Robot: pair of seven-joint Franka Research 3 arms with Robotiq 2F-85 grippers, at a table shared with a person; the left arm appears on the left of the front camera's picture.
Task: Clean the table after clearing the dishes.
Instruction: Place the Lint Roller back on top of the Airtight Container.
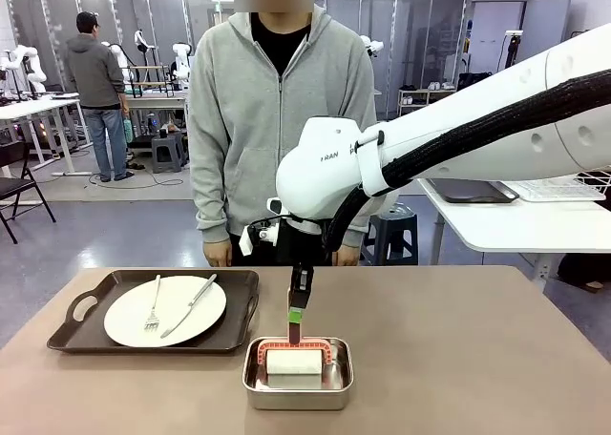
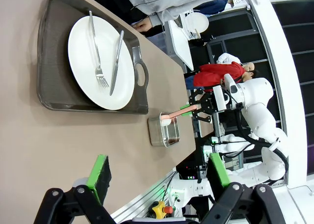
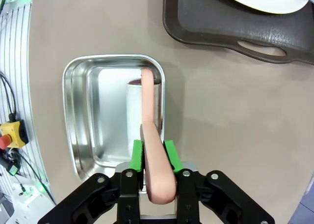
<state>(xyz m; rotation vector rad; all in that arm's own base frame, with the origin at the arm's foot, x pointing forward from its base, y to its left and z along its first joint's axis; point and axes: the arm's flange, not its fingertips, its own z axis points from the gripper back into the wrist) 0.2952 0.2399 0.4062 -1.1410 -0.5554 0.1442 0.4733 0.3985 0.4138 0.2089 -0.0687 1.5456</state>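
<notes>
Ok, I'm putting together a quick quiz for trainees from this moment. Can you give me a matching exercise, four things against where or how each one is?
Things:
1. white plate
2. pink handle
3. left gripper
4. steel pan

Place or state:
A. open wide above the table
B. on the dark brown tray
C. holds a white roller
D. clamped in the right gripper

Pairs: 1-B, 2-D, 3-A, 4-C
</notes>
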